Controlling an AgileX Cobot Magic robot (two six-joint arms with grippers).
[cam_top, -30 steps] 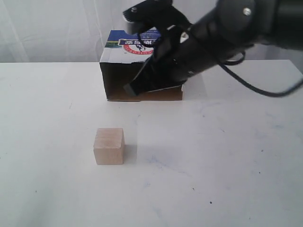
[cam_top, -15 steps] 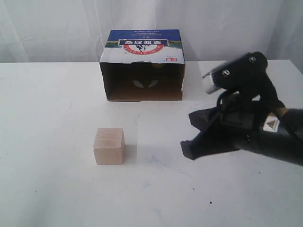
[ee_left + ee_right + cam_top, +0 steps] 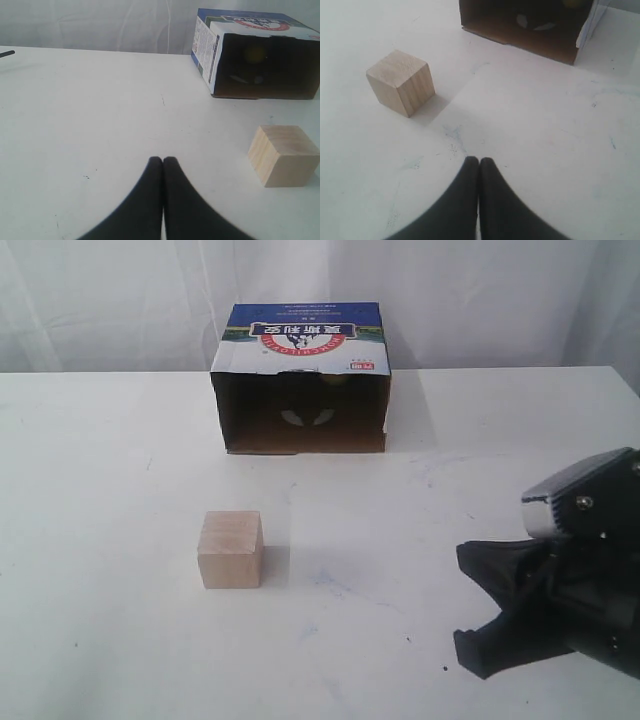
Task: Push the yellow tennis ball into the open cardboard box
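Note:
The open cardboard box point(image 3: 300, 335) lies on its side at the back of the table, its dark mouth facing the front. The yellow tennis ball point(image 3: 254, 53) shows dimly deep inside it, and its lower edge point(image 3: 571, 2) peeks in at the frame border of the right wrist view. My right gripper point(image 3: 470, 645) is low at the front right, far from the box point(image 3: 530, 40), with its fingers pressed together point(image 3: 479, 161) on nothing. My left gripper point(image 3: 163, 160) is also shut and empty, over bare table, well away from the box point(image 3: 260, 55). It is outside the exterior view.
A pale wooden cube point(image 3: 230, 549) stands on the white table point(image 3: 100, 470) in front of the box, left of centre; it also shows as the cube point(image 3: 283, 155) and the cube point(image 3: 401, 82) in the wrist views. A white curtain hangs behind.
My right arm has drawn back from the box's mouth, moving to the right and toward the table's front. The box and cube have not moved.

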